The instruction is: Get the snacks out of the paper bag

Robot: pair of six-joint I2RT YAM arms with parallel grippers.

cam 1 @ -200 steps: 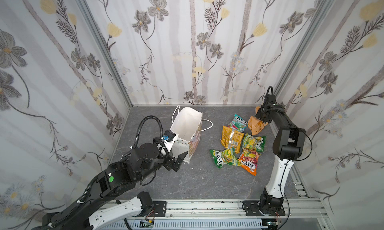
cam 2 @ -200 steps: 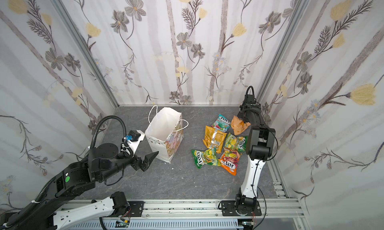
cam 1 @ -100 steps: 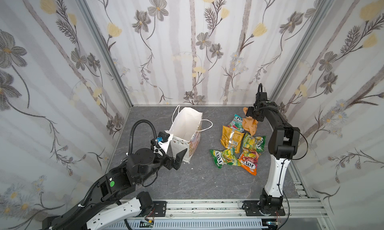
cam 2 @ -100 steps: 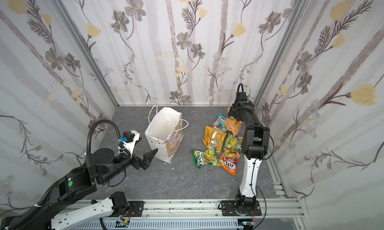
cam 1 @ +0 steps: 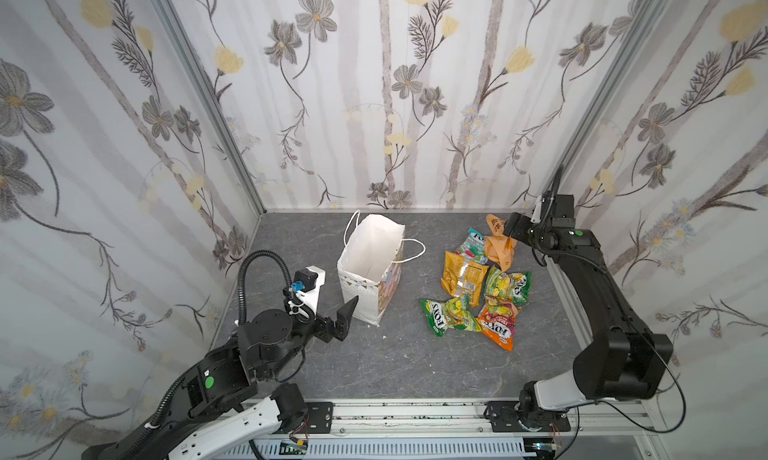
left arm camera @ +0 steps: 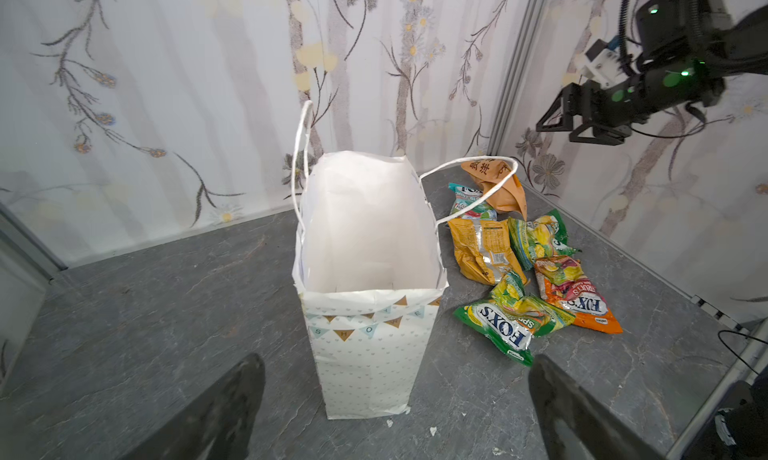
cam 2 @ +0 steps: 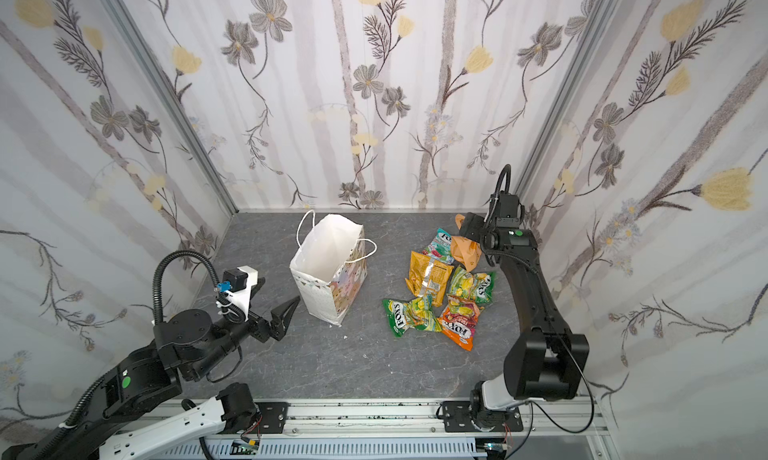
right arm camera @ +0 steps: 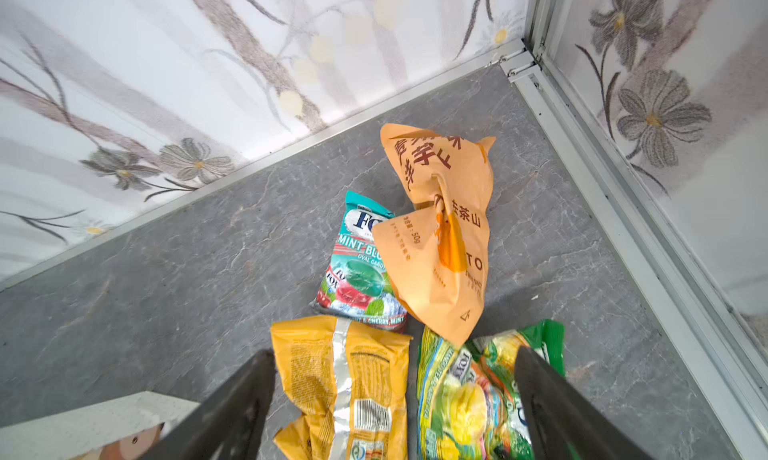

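The right gripper (right arm camera: 392, 366) hangs with its jaws spread wide and nothing between them, above the far right corner of the grey table (cam 1: 395, 366). Directly below lies a crumpled orange pouch (cam 1: 498, 246), its edge resting over a teal mint packet (cam 1: 471, 242). The right arm rises from its base on the front rail, elbow high, and its forearm reaches back along the right wall, with the wrist turned in toward the middle of the table.

The left gripper (cam 2: 275, 295) is likewise spread wide and empty. It is held well above the table, aimed at the near face of the paper bag (cam 1: 370, 266) and just short of it. The left arm stays folded close to its base at the front left.

The bag stands upright and open near the middle of the table, handles splayed; the left wrist view looks into its white interior. To its right lie the snacks, clustered and overlapping: a yellow-orange chip bag (cam 1: 461, 277), a yellow-green packet (cam 1: 508, 285), a green FOX'S packet (cam 1: 449, 318) and an orange-red FOX'S packet (cam 1: 498, 328).
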